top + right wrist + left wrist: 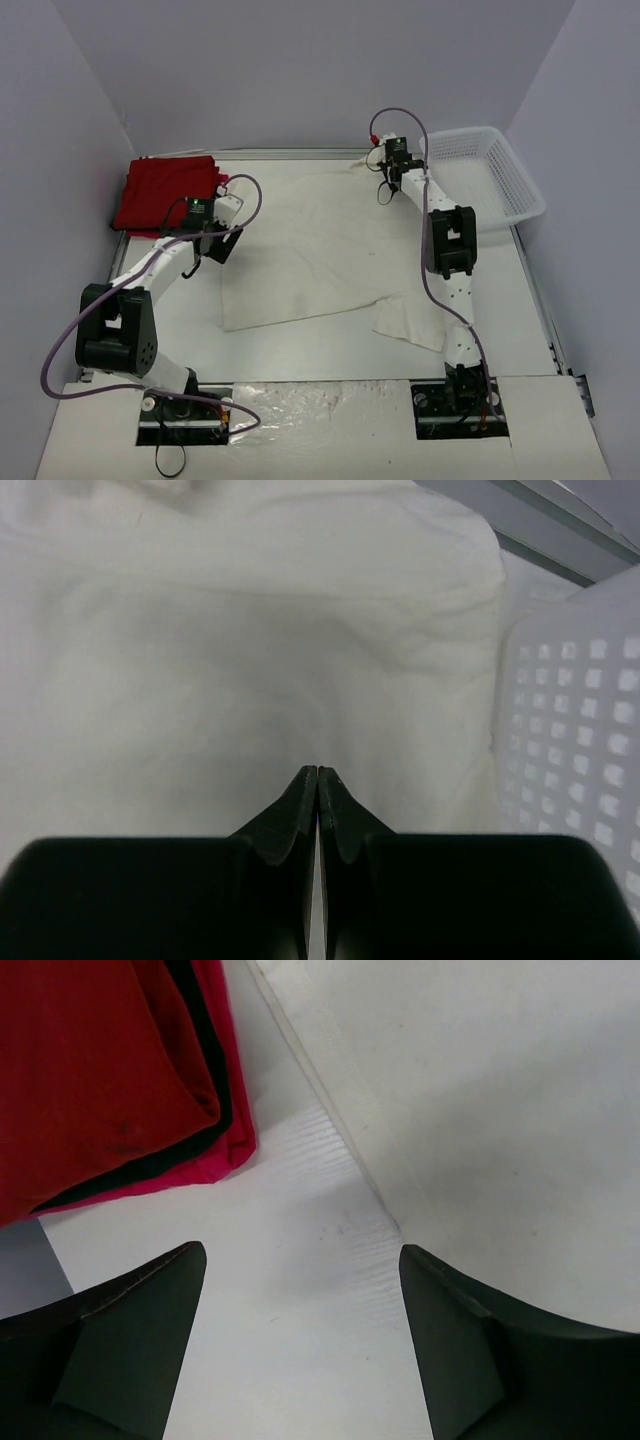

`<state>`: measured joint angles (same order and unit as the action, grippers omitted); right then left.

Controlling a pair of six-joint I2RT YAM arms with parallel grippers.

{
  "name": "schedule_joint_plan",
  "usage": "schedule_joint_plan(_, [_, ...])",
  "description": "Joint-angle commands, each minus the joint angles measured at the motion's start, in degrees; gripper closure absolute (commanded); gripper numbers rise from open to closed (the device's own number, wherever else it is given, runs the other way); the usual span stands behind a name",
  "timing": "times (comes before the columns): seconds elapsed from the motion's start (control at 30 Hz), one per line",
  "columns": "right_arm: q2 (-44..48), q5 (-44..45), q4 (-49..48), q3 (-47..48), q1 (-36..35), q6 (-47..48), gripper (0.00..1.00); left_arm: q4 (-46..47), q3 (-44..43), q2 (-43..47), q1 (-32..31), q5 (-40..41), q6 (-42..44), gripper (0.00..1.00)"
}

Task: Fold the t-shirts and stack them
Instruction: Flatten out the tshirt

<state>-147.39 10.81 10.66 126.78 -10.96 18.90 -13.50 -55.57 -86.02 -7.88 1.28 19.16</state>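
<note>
The cream-white t-shirt [320,250] lies spread flat across the middle of the table, with one sleeve [412,322] sticking out at the near right. Folded red t-shirts [165,195] lie stacked at the far left. My left gripper [207,248] hangs open over bare table between the red t-shirts [100,1070] and the edge of the white t-shirt [480,1090], with nothing between its fingers [150,1330]. My right gripper [382,170] is shut at the white t-shirt's far right corner. In the right wrist view its tips [317,772] meet just over the cloth [250,660].
A white mesh basket [495,180] stands at the far right, close beside the right gripper, and its wall [580,730] fills the right of that wrist view. Grey walls close in the table at the back and on both sides.
</note>
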Motion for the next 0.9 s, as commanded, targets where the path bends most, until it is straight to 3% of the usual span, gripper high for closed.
schedule_joint_plan(0.0, [12.5,-2.6,2.4,-4.1,-0.6,-1.3,1.0,0.6,-3.3,2.4,-0.3,-3.3,-0.9,0.23])
schedule_joint_plan(0.1, [18.8,-3.6,2.8,-12.5,-1.3,0.0,1.0,0.9,-6.0,-0.3,-0.3,-6.6,-2.5,0.38])
schedule_joint_plan(0.13, [22.0,-4.3,3.0,-17.3,-1.7,0.5,1.0,0.9,-8.0,-2.4,-0.3,-8.5,-3.7,0.52])
schedule_joint_plan(0.3, [31.3,-7.8,5.9,-30.9,-1.9,1.9,1.0,-0.2,-15.8,-10.5,-0.4,-12.0,-6.5,0.97])
schedule_joint_plan(0.6, [43.2,-13.5,10.5,-51.7,-1.8,2.3,1.0,-3.1,-31.0,-26.0,-0.3,-14.0,-10.5,0.98])
schedule_joint_plan(0.87, [43.7,-14.1,10.4,-54.0,-1.2,2.0,1.0,-6.2,-36.7,-34.0,-0.1,-11.4,-12.0,0.98])
